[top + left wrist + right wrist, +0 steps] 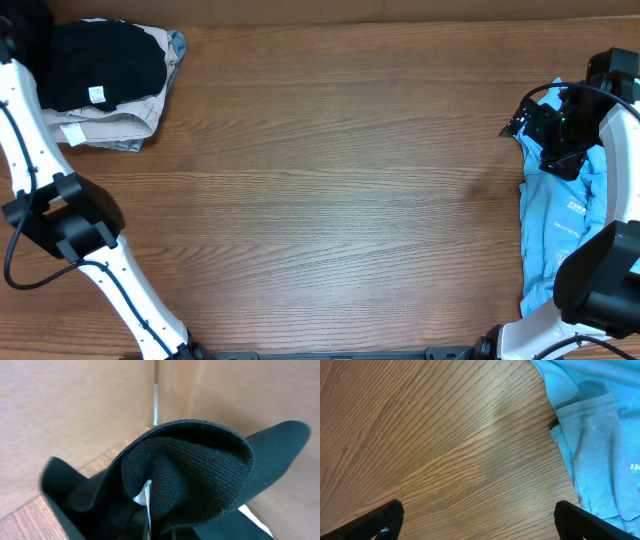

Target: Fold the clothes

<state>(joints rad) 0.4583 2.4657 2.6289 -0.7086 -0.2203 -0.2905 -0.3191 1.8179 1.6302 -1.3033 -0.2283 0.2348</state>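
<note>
The crumpled light-blue cotton T-shirt is lying along the right edge of the brown wooden table. The right gripper is hovering beside it over bare wood, fingers spread wide. At the far left, the black knitted garment is held up in the left gripper near a folded beige clothes pile. It is filling the left wrist view, with the left gripper closed on it.
</note>
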